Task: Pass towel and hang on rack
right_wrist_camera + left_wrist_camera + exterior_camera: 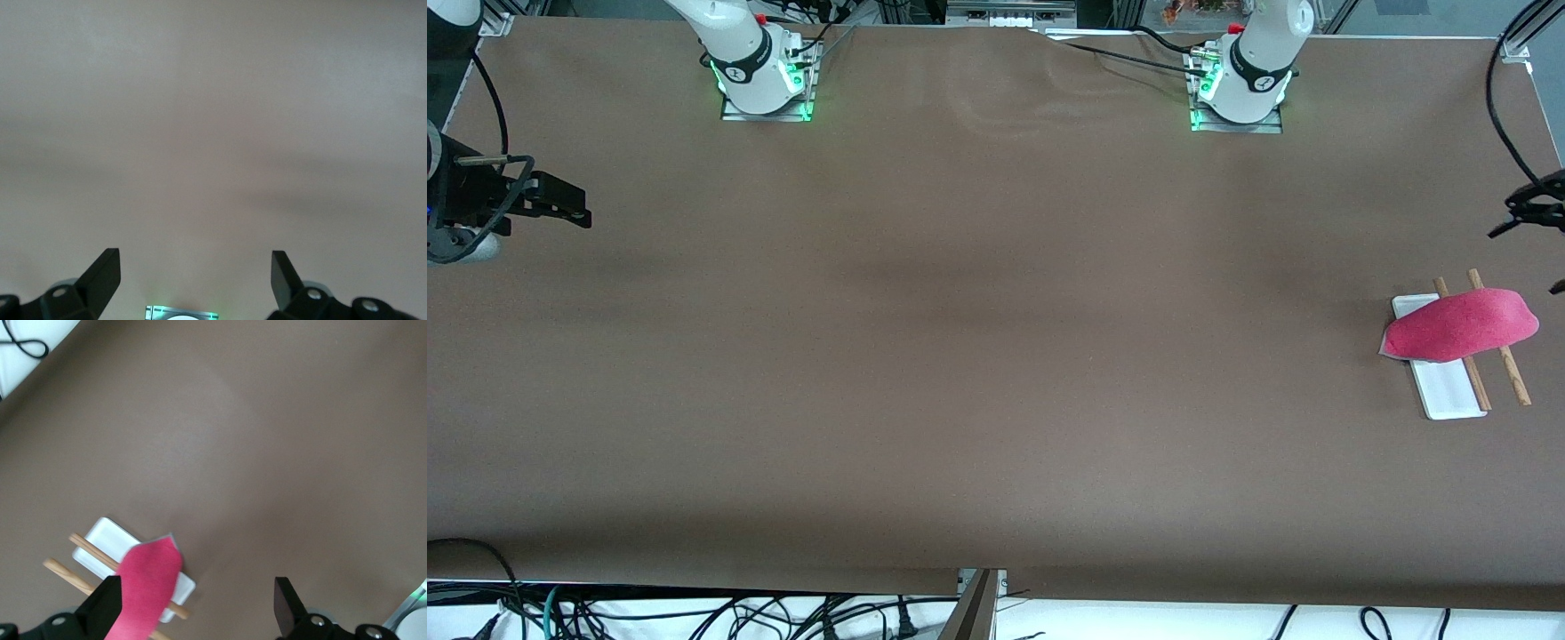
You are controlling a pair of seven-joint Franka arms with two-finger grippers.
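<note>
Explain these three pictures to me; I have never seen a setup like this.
Two robot arms stand at a brown table. The wide picture looks down from a high camera that faces them; the other two come from cameras on each arm's wrist. Toward the left arm's end of the table stands a small rack: a white base with two wooden rods. A pink-red towel is draped over the rods. The left gripper hangs open near the rack, holding nothing. The right gripper waits open over bare table at its own end.
</note>
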